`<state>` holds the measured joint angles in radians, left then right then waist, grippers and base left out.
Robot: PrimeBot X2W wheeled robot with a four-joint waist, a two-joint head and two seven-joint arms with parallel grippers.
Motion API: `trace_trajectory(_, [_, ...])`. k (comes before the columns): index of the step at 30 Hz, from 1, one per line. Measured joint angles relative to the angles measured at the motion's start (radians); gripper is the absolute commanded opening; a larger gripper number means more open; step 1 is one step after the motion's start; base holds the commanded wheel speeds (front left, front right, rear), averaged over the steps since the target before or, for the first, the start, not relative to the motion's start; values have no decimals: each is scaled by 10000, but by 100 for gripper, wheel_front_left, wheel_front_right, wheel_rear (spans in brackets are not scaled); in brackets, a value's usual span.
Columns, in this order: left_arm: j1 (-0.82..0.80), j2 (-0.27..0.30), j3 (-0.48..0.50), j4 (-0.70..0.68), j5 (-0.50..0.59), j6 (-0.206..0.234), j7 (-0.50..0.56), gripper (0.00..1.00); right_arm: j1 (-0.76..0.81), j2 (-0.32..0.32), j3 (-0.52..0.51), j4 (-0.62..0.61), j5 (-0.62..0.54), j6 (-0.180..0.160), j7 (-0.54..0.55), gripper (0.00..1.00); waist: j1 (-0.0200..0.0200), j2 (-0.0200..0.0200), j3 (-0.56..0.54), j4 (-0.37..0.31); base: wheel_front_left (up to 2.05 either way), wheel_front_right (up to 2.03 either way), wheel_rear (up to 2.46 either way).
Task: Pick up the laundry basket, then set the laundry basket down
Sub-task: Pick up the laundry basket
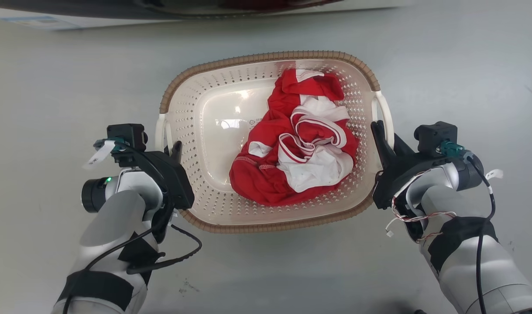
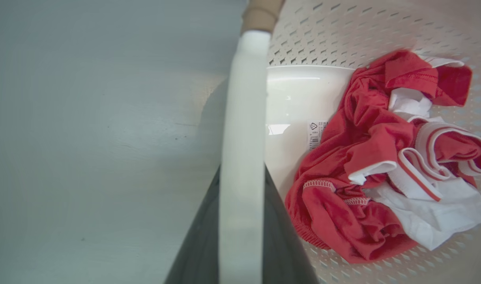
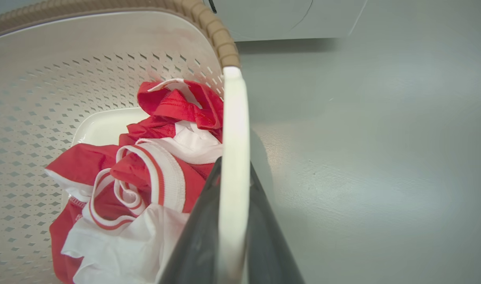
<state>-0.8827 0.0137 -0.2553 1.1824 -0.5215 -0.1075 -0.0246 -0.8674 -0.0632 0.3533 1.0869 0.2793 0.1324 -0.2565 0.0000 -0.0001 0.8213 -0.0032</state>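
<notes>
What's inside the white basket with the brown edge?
Crumpled red and white clothing lies in the laundry basket, toward its right side. The left part of the bottom is bare, apart from a small printed label. Anything under the clothing is covered, so I cannot tell.

Red-and-white clothes point(image 1: 287, 174) hide part of the laundry basket point(image 1: 270, 56) floor, and its label point(image 2: 314, 134) is unreadable.
</notes>
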Motion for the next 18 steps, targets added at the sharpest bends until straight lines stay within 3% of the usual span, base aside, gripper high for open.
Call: trace_trajectory(18, [215,-161,98,780,-499,-161,1141,0,156,140,391,1174,510,59,631,0,-1,0,-1973,35,0,0,0])
